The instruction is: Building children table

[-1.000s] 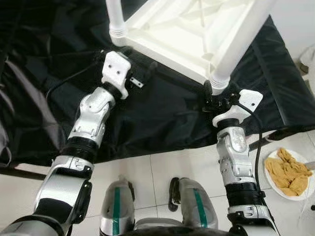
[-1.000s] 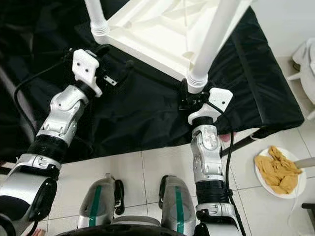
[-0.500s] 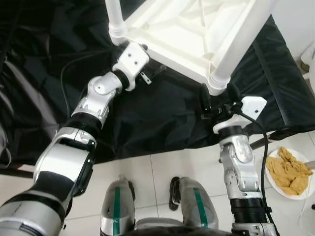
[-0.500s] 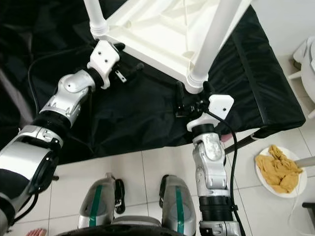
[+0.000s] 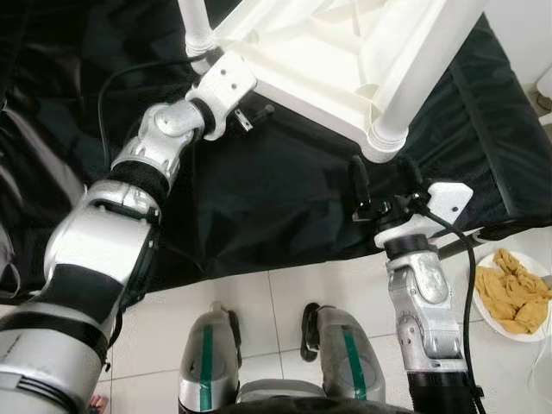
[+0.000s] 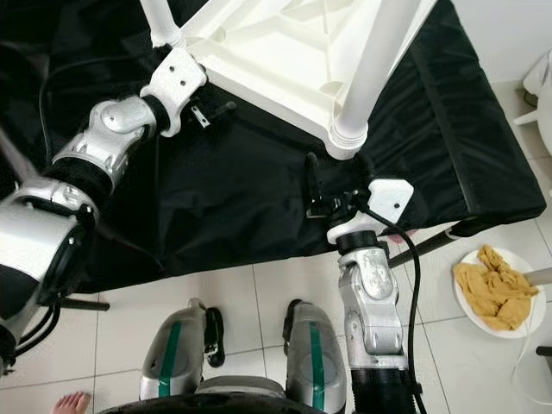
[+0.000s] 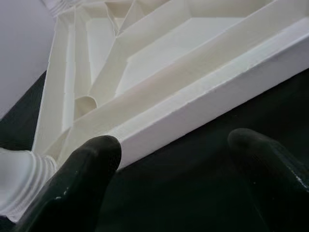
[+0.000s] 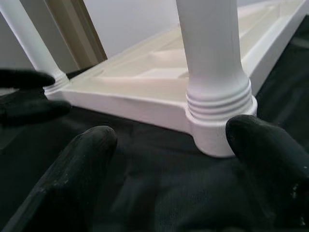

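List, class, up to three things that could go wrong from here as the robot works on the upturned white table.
1. The right claw is open just short of the corner leg; closing off-centre could tilt the leg.
2. The left claw is open at the table rim; it may slip off the edge.
3. The table lies on loose black cloth; a push may slide it or snag the cloth.

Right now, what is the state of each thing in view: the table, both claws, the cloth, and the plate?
White plastic children's table: upside down on the cloth, legs pointing up.
Left claw: open, fingers at the table's edge, near a corner leg.
Right claw: open, in front of the near corner leg, not gripping.
Black cloth: spread out, wrinkled.
White plate: on the floor tiles, holding crumpled yellow-brown material.
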You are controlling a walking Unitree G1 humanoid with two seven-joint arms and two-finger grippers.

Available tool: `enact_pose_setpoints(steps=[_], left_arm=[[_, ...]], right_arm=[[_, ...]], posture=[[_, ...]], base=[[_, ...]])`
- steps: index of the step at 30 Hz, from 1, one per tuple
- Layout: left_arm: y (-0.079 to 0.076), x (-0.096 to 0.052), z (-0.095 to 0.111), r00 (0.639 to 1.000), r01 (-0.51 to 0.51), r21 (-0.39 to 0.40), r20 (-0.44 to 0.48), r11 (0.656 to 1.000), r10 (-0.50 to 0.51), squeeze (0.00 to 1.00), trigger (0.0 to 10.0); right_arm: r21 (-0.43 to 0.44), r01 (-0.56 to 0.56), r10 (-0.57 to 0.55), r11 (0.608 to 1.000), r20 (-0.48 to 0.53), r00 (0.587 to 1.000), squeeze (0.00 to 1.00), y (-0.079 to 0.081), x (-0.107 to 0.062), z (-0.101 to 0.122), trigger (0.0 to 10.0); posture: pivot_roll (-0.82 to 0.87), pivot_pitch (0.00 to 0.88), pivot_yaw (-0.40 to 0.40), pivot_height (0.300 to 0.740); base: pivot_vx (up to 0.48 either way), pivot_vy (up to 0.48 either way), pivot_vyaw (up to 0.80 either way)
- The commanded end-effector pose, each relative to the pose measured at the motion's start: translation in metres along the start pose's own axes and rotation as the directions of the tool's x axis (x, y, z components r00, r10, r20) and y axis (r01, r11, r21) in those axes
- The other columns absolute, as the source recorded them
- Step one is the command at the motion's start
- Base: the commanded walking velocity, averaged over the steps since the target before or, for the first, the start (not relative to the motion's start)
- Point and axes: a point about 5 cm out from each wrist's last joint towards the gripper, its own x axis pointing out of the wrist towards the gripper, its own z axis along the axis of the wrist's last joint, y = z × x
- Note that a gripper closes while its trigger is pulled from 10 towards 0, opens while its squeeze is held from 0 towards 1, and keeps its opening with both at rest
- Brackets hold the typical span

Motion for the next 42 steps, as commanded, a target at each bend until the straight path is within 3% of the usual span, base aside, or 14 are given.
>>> enact_pose_setpoints(steps=[1, 6, 13, 21, 26, 32, 37, 42], left_arm=[[0.004, 0.001, -0.002, 0.995, -0.092, 0.016, -0.026, 0.996, 0.093, 0.0, 10.0], [0.002, 0.009, 0.011, 0.999, -0.047, 0.039, -0.012, 0.998, 0.048, 0.0, 10.0], [-0.01, 0.016, 0.017, 1.0, 0.03, 0.037, 0.01, 0.999, -0.03, 0.0, 10.0], [-0.017, 0.02, 0.02, 0.998, 0.061, 0.065, 0.002, 0.996, -0.061, 0.0, 10.0], [-0.016, 0.021, 0.024, 0.999, 0.051, 0.038, 0.011, 0.998, -0.051, 0.0, 10.0], [-0.008, 0.023, 0.028, 1.0, 0.001, 0.0, -0.013, 1.0, -0.001, 0.0, 10.0], [0.0, 0.021, 0.02, 0.993, -0.06, -0.072, -0.106, 0.996, 0.052, 0.0, 10.0], [0.004, 0.019, 0.014, 0.984, -0.089, -0.107, -0.162, 0.99, 0.071, 0.0, 10.0]], right_arm=[[0.008, -0.002, 0.002, 1.0, -0.008, 1.0, 0.0, 0.002, -0.001, 0.001, 10.0], [0.018, 0.011, -0.011, 1.0, -0.002, 1.0, 0.0, 0.008, -0.005, 0.004, 10.0], [0.016, 0.047, -0.047, 0.999, -0.009, 0.999, 0.0, 0.008, -0.013, 0.007, 10.0], [0.009, 0.085, -0.085, 0.996, -0.013, 0.996, 0.0, 0.006, -0.021, 0.009, 10.0], [0.007, 0.085, -0.085, 0.996, -0.01, 0.996, 0.0, 0.008, -0.022, 0.01, 10.0], [0.002, 0.118, -0.118, 0.993, 0.004, 0.993, 0.0, 0.002, -0.021, 0.018, 10.0], [0.007, 0.116, -0.116, 0.993, 0.0, 0.993, 0.0, 0.006, -0.021, 0.022, 10.0], [0.013, 0.118, -0.118, 0.993, -0.001, 0.993, 0.0, 0.007, -0.022, 0.026, 10.0]], posture=[[-0.12, 0.126, 0.084, 0.74], [-0.14, 0.139, 0.107, 0.74], [-0.19, 0.177, 0.141, 0.74], [-0.22, 0.161, 0.157, 0.74], [-0.24, 0.151, 0.164, 0.74], [-0.22, 0.227, 0.168, 0.74], [-0.21, 0.293, 0.175, 0.74], [-0.2, 0.286, 0.177, 0.74]], base=[[0.0, 0.0, 0.0], [0.0, 0.0, 0.0], [0.0, 0.0, 0.0], [0.0, 0.0, 0.0], [0.0, 0.0, 0.0], [0.0, 0.0, 0.0], [0.0, 0.0, 0.0], [0.0, 0.0, 0.0]])
